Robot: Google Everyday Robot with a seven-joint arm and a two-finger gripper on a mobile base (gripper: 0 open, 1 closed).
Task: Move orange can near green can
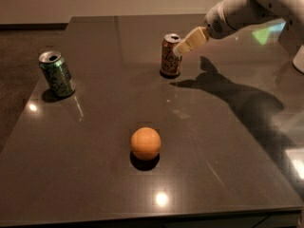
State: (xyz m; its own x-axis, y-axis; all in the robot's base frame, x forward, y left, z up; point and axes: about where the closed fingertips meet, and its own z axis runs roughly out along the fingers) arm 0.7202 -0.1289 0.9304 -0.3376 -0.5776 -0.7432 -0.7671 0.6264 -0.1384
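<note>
The orange can point(169, 57) stands upright at the back middle of the dark table point(228, 146). It has an orange-brown and cream label and a silver top. The green can point(57, 74) stands upright far to the left, near the table's left edge. My gripper point(183, 45) reaches in from the upper right on a white arm point(237, 13). Its cream tip is at the upper right side of the orange can, level with the can's top. I cannot tell whether it touches the can.
A round orange ball point(146, 143) lies in the middle of the table, nearer the front than both cans. The arm's shadow falls on the table to the right of the orange can. A white part of the robot point(299, 46) shows at the right edge.
</note>
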